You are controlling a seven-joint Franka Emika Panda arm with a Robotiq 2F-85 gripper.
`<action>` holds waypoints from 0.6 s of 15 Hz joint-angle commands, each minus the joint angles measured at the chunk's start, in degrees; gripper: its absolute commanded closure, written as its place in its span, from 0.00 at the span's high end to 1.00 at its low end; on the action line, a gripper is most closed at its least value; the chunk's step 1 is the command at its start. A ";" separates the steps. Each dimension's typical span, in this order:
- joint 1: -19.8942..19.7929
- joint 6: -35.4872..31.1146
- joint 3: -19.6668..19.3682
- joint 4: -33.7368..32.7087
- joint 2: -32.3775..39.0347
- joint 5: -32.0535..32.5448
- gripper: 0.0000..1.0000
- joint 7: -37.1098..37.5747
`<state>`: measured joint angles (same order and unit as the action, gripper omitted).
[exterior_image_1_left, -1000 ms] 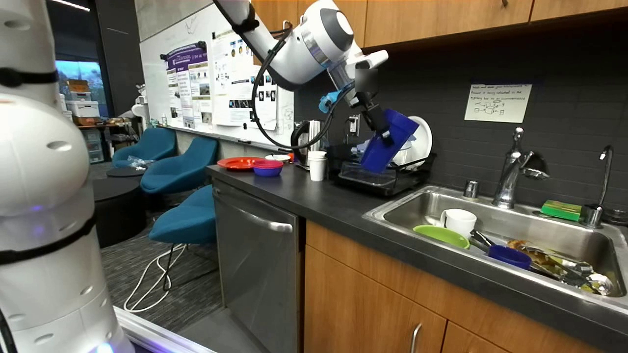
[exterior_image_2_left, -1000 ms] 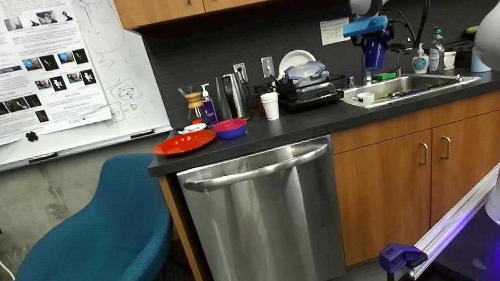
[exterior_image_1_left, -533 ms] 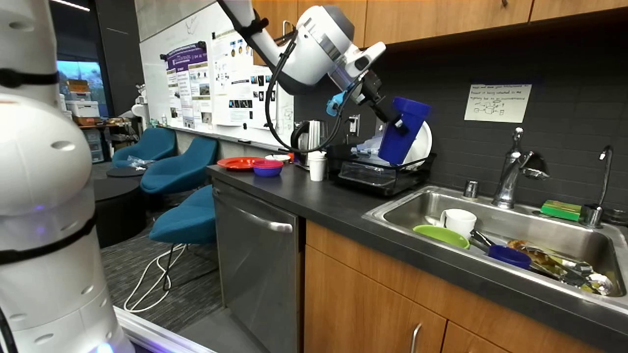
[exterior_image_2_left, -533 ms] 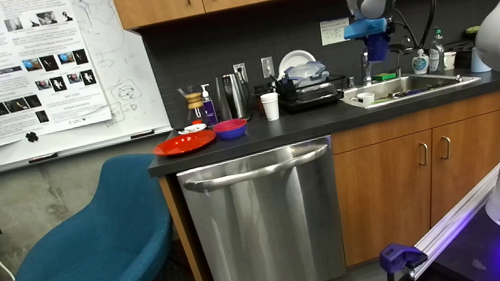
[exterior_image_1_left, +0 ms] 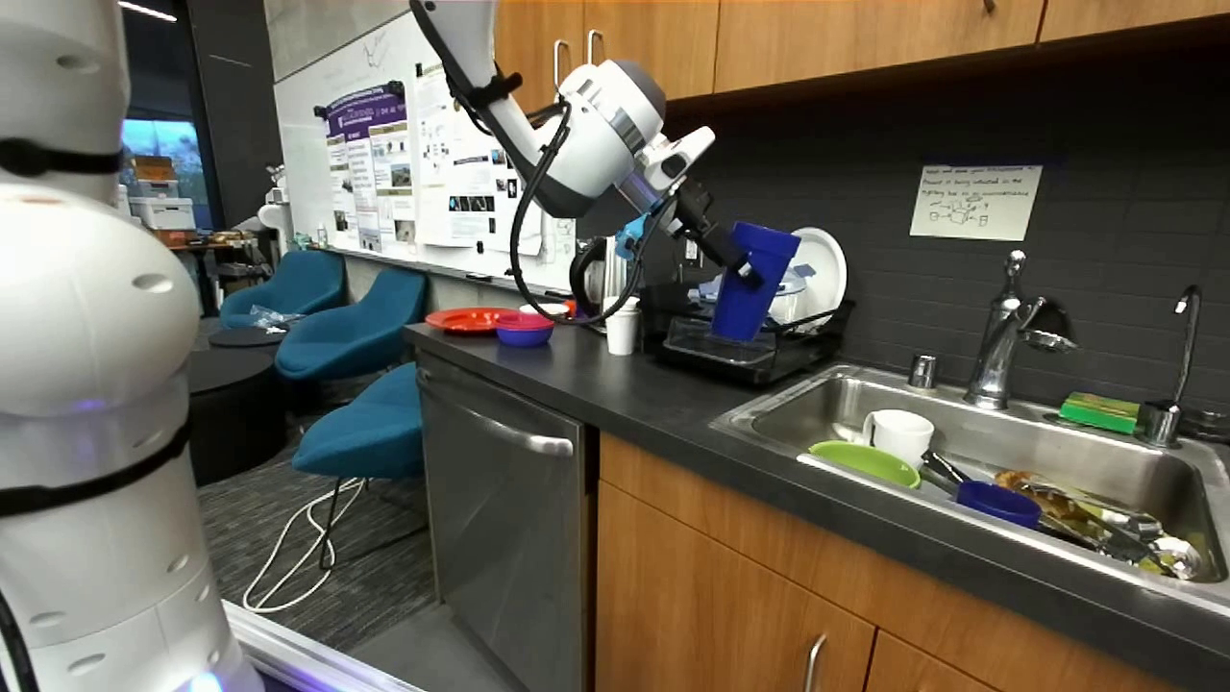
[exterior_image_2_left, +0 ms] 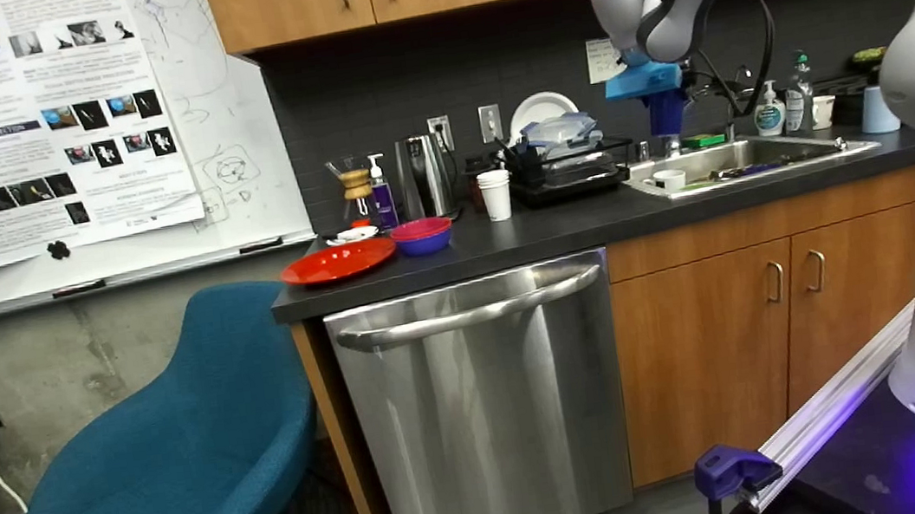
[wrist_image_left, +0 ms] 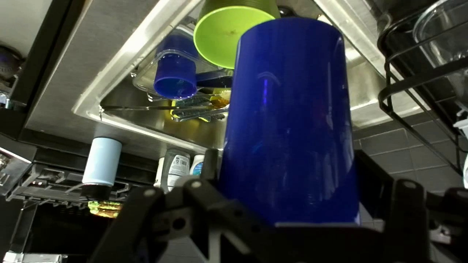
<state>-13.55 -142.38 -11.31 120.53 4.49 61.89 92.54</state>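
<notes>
The tool (wrist_image_left: 287, 162) holds a tilted blue tumbler (wrist_image_left: 289, 113) (the sink (exterior_image_1_left: 1019, 447) lies lower than the tool), so grasp and lift look done, release not yet.

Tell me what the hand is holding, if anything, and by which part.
The hand holds the tall blue cup by its side wall, roughly mid-height, with its fingers on opposite sides.

We take this for a lab or office kitchenette. Sink (exterior_image_1_left: 1105, 468), dishwasher (exterior_image_2_left: 486, 415) and kettle (exterior_image_2_left: 423, 178) tell us kitchen; posters (exterior_image_2_left: 100, 122) and whiteboard (exterior_image_2_left: 225, 106), workplace.
</notes>
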 commanded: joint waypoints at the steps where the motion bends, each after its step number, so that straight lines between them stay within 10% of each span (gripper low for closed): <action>1: 0.71 0.55 -1.00 -1.54 2.99 2.65 0.60 2.38; 9: 0.74 0.22 -1.85 -4.29 7.01 2.33 0.60 2.22</action>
<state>-13.55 -142.38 -12.15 118.79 9.59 62.93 93.24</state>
